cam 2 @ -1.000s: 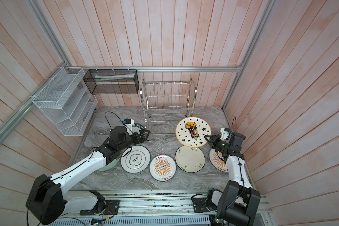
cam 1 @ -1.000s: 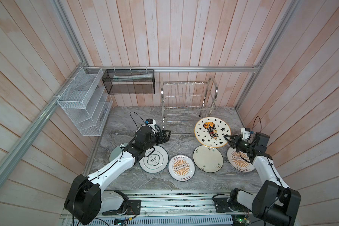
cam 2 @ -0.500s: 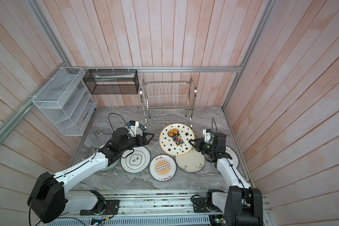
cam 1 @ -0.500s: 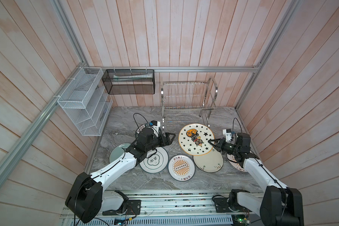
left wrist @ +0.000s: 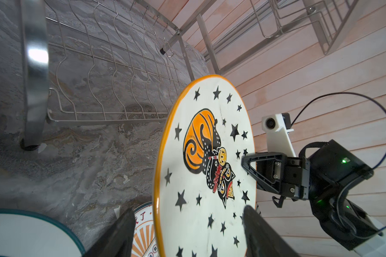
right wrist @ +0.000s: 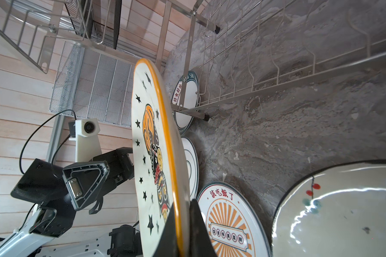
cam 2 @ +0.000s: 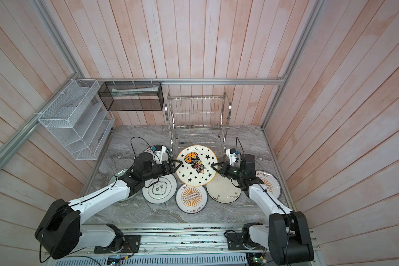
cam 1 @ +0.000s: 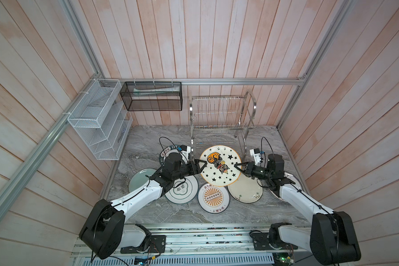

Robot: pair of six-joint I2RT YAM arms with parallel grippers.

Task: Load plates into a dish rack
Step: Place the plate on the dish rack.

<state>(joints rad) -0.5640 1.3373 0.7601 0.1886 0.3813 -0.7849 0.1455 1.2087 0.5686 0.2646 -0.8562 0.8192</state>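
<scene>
The starred plate (cam 1: pixel 220 165) has swung in from the counter's (cam 1: pixel 145 140) right half to its middle, lifted just before the dish rack (cam 1: pixel 221 115), rim pinched in the right gripper (cam 1: pixel 237 165). Now the left gripper (cam 1: pixel 199 164) is narrowing around the opposite rim: a handover, I'd say. The left wrist view shows daylight beside both fingers (left wrist: pixel 118 232), no contact yet; the top views hide that.

The plate (cam 1: pixel 218 176) wears black stars on white (orange rim).
</scene>
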